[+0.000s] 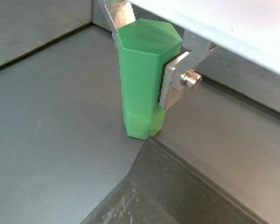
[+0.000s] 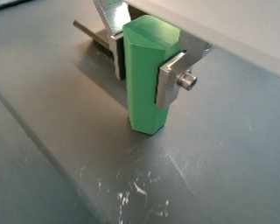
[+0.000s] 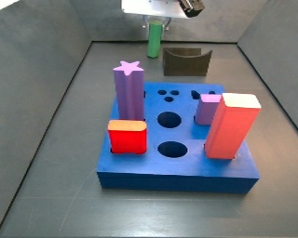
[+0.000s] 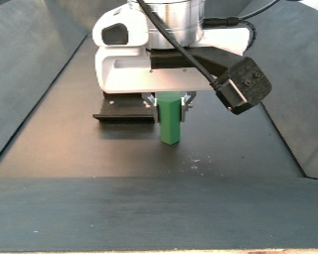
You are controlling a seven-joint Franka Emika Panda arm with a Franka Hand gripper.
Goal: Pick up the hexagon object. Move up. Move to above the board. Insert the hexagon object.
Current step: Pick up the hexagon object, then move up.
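The blue board point(image 3: 177, 172) is sitting low in the centre of a side view, carrying other posts. The gripper point(image 3: 155, 20) is hanging at the top centre, clamping the upright green hexagon post point(image 3: 155, 39) between its fingers point(image 1: 171, 80), beside the dark olive block point(image 3: 185, 61).

Both wrist views are looking closely down the gripper point(image 1: 149, 57) while both side views are facing it from opposite ends.

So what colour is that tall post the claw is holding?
Green: the hexagon object, clamped in the gripper, clearest in a wrist view.
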